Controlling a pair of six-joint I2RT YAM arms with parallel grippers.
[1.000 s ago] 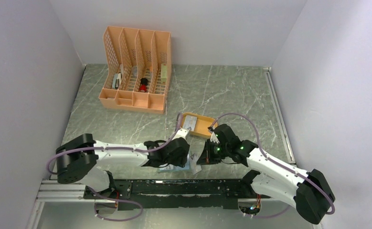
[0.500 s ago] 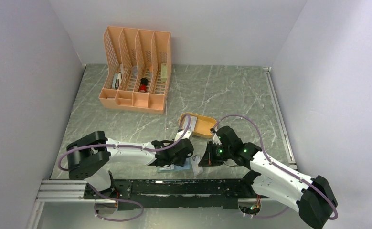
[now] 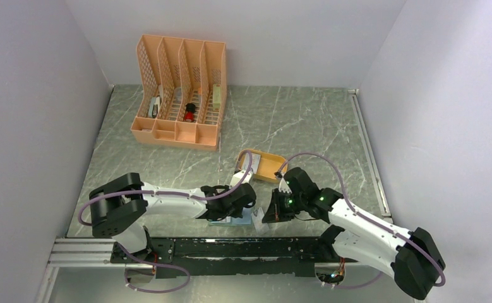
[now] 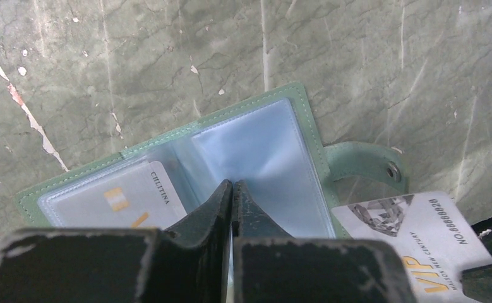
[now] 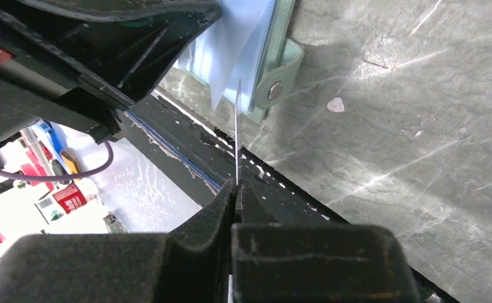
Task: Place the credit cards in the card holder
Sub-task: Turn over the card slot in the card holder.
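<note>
The green card holder lies open near the table's front edge, snap tab to the right. One credit card sits in its left clear sleeve. My left gripper is shut over the holder's middle, pinching a raised clear sleeve. My right gripper is shut on a second credit card, pale with a VIP print. That card shows edge-on in the right wrist view, its far end beside the snap tab. In the top view the left gripper is over the holder, the right one just to its right.
A mustard-yellow tray stands just behind the two grippers. A peach lattice organizer with small items is at the back left. The black rail of the table's front edge runs right under the held card.
My left gripper has closed from open to shut over the card holder. The right arm has shifted only slightly with its card.
</note>
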